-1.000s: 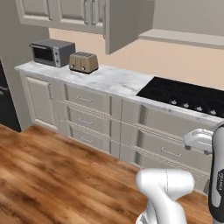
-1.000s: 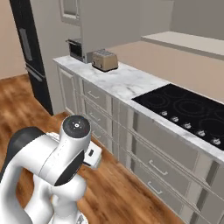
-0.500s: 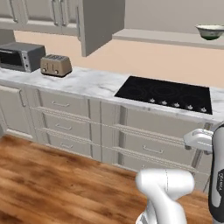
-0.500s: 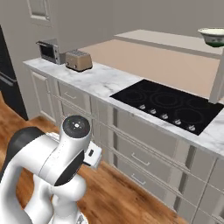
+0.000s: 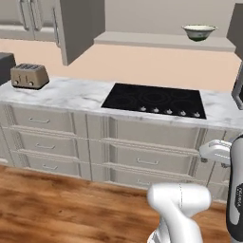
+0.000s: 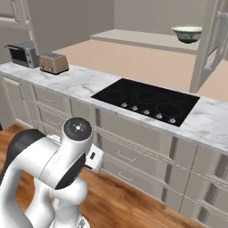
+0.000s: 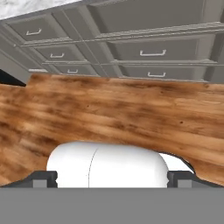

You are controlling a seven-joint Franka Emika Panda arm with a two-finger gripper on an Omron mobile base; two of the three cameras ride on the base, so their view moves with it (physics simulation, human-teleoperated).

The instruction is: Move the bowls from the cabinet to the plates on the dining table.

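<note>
A pale cream-green bowl [image 5: 199, 32] with a dark green band stands on the plain shelf of the open cabinet [image 5: 156, 41], above the right end of the cooktop. In the right base view the same bowl [image 6: 187, 33] sits at the upper right of the cabinet shelf [image 6: 142, 38]. One cabinet door [image 5: 78, 26] hangs open at the right. My gripper [image 7: 112, 180] is held low, facing the wood floor and the drawers, far below the bowl. Its fingertips [image 7: 43, 179] stand wide apart with nothing between them. The plates and the dining table are out of view.
A black cooktop [image 5: 154, 99] is set in the marble counter [image 5: 71, 92]. A toaster [image 5: 29, 76] stands at the counter's left, and a microwave [image 6: 20, 53] beyond it. Drawers with horizontal handles [image 5: 142, 159] run beneath. Wood floor [image 7: 109, 113] lies before them.
The whole picture has shifted: the base has turned to the right. The toaster has slid toward the left edge, and the cooktop and bowl shelf have shifted left. The gripper stays open.
</note>
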